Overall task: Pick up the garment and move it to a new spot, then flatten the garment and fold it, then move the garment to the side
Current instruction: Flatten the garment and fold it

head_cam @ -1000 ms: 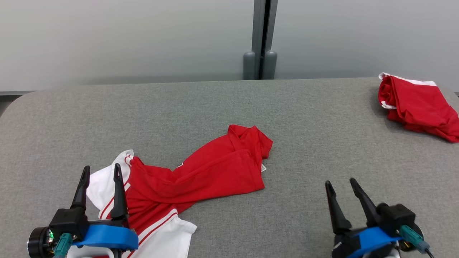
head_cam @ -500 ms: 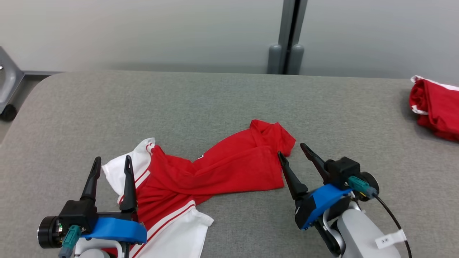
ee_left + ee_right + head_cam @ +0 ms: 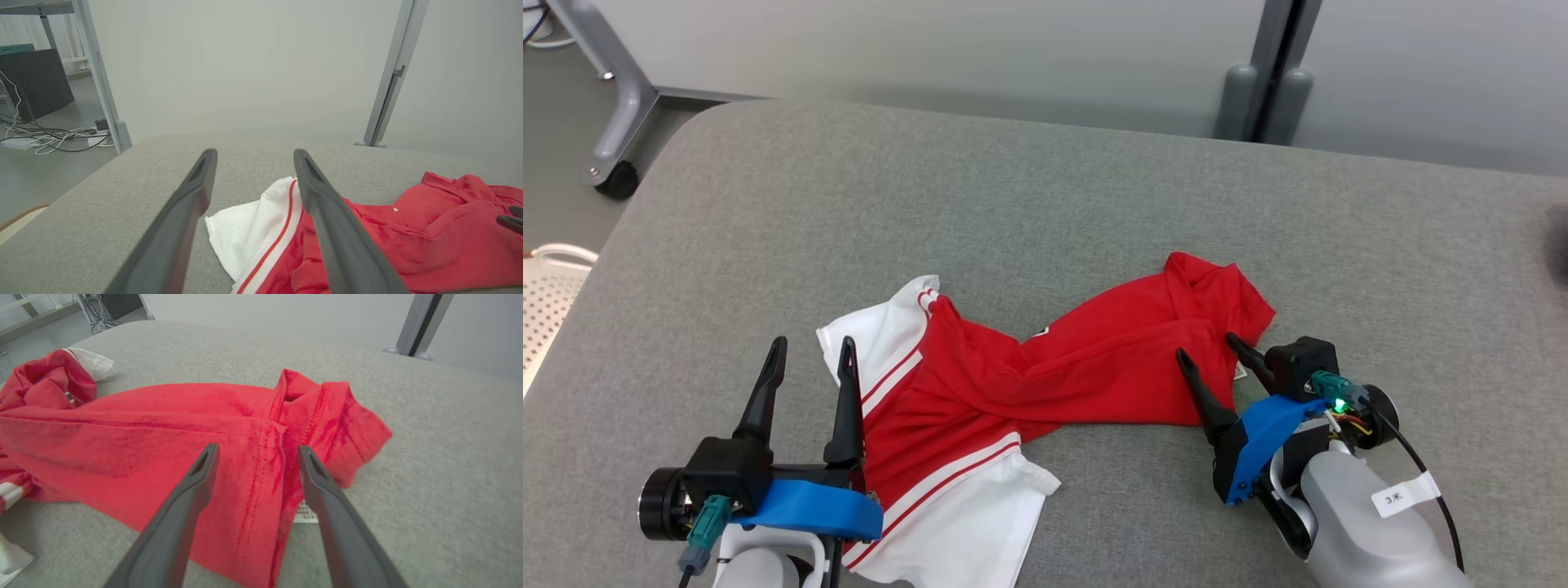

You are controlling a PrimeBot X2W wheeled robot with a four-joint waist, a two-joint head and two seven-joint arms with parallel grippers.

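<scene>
The garment is a red shirt with white, red-striped sleeves, lying twisted and crumpled on the grey table. My right gripper is open, its fingers over the garment's right end near the hem; the right wrist view shows red cloth and a white label beneath the spread fingers. My left gripper is open at the garment's left edge. One finger is over a white sleeve, the other over bare table.
The table's left edge curves down to the floor, where a grey wheeled frame leg and a white perforated object stand. A grey post rises behind the far edge. Cables lie on the floor to the left.
The camera has swung left and down, so the second red bundle left the picture. My right gripper has moved forward and left onto the garment's right end. The left gripper stays put.
</scene>
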